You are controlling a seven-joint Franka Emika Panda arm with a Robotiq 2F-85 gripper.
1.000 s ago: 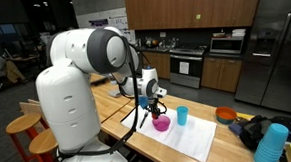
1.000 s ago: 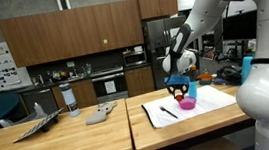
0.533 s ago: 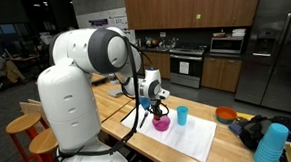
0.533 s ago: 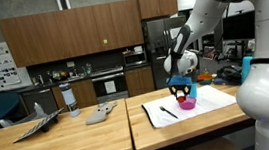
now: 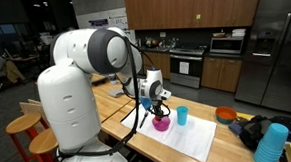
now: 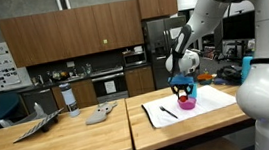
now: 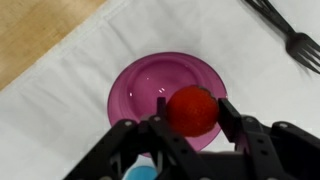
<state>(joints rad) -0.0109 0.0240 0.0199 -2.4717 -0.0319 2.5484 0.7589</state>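
While tool [image 7: 194,118] half-closed grips red ball [image 7: 192,105]: looks light, smooth, slip-prone; hold across middle. Purple bowl [image 7: 140,85] beneath, fork [image 7: 290,38] 2 o'clock.

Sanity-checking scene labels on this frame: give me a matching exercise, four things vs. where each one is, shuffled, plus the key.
Things:
1. red ball
2. purple bowl
3. fork
4. blue cup

Places:
A. on the white mat, under the ball
B. clamped in the pincer
C. lying on the mat, apart from the bowl
D. standing beside the bowl

Pairs: 1-B, 2-A, 3-C, 4-D
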